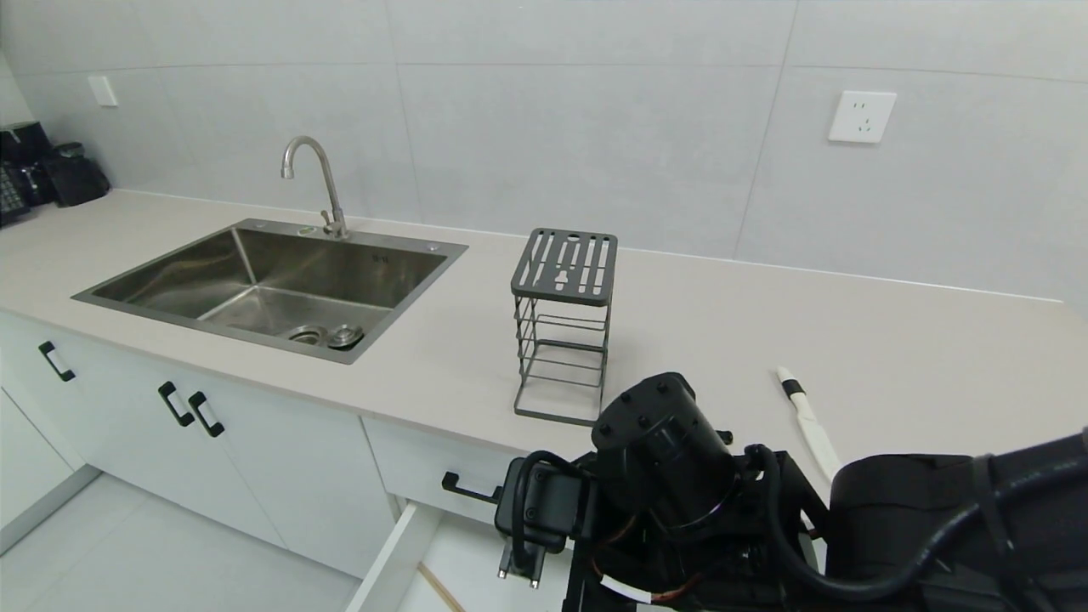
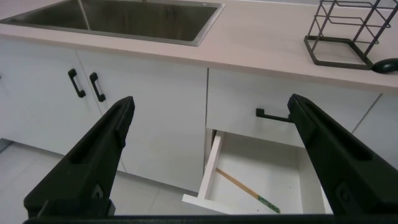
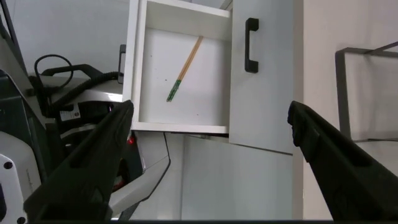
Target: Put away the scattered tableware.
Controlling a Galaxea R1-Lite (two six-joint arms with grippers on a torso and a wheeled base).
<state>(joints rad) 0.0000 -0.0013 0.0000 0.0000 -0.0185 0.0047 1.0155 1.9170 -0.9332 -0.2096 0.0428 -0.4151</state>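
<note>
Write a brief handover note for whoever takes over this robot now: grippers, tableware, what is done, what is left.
Grippers: left gripper and right gripper both open, empty, facing the open drawer.
A pair of chopsticks lies in the drawer; a white utensil with a black band lies on the counter, right of the wire rack.
Done: chopsticks stowed.
To do: stow the white utensil and the black spoon by the rack, probably then shut the drawer.

A steel sink (image 1: 340, 268) is set in the counter (image 1: 765, 340) at ten o'clock, its tap (image 1: 314, 183) at the sink's one o'clock (spout curving left). A wall socket (image 1: 862, 116) sits at two o'clock, black machines (image 1: 42, 174) at nine.
</note>
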